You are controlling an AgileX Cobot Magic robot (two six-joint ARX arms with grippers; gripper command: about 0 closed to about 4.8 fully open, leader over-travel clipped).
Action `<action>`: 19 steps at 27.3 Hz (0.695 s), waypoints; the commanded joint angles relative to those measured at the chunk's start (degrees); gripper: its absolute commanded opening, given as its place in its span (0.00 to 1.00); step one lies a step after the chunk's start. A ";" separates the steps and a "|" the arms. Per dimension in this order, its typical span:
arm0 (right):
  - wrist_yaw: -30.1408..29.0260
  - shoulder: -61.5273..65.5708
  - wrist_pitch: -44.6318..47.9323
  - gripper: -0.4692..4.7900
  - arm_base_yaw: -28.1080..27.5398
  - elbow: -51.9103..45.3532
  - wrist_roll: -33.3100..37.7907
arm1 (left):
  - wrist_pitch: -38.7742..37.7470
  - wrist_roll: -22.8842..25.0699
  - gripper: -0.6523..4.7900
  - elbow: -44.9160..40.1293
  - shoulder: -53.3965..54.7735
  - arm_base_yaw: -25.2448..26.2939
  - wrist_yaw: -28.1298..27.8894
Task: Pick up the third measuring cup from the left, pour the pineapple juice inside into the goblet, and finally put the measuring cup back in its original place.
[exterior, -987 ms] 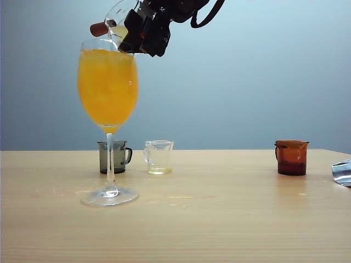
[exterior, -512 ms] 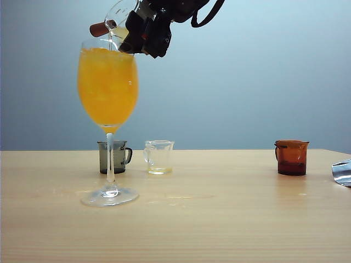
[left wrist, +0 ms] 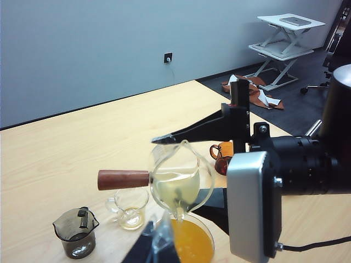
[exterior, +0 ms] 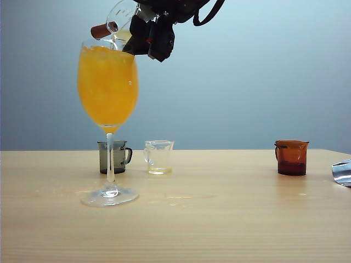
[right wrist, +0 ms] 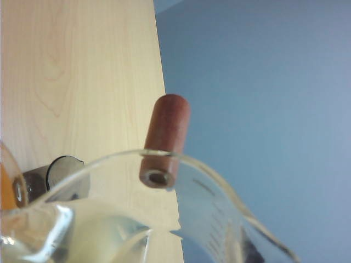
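Note:
The third measuring cup [exterior: 122, 19] is clear with a reddish-brown handle [exterior: 100, 30]. It hangs tipped over the goblet's [exterior: 109, 196] rim, and my right gripper [exterior: 147, 34] is shut on it. Pale pineapple juice [left wrist: 175, 190] runs off the lip into the goblet [left wrist: 213, 236], which is almost full of orange drink. The right wrist view is filled by the cup [right wrist: 208, 208] and its handle [right wrist: 164, 142]. My left gripper [left wrist: 163, 241] hangs high on the near side of the goblet, shut and holding nothing. A bare gap [exterior: 225, 164] in the row of cups marks the original place.
A smoky grey cup [exterior: 114, 156] stands right behind the goblet's stem, and a clear handled cup [exterior: 159, 157] is beside it. An amber cup [exterior: 291, 157] sits far right. A silvery object [exterior: 343, 171] pokes in at the right table edge.
The measuring cup has tipped a little further over the goblet. The orange level in the goblet has crept up slightly. The left arm has stayed still.

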 commanded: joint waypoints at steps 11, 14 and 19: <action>0.42 -0.39 2.27 0.27 0.04 0.33 -5.75 | 0.37 -0.20 0.11 0.33 -0.13 0.02 0.39; 0.42 -0.39 2.27 0.27 0.04 0.33 -6.51 | 0.13 -0.20 0.11 0.33 -0.13 0.02 0.39; 0.39 -0.39 2.32 0.27 0.04 0.33 -9.03 | -0.13 -0.17 0.11 0.33 -0.13 0.02 0.39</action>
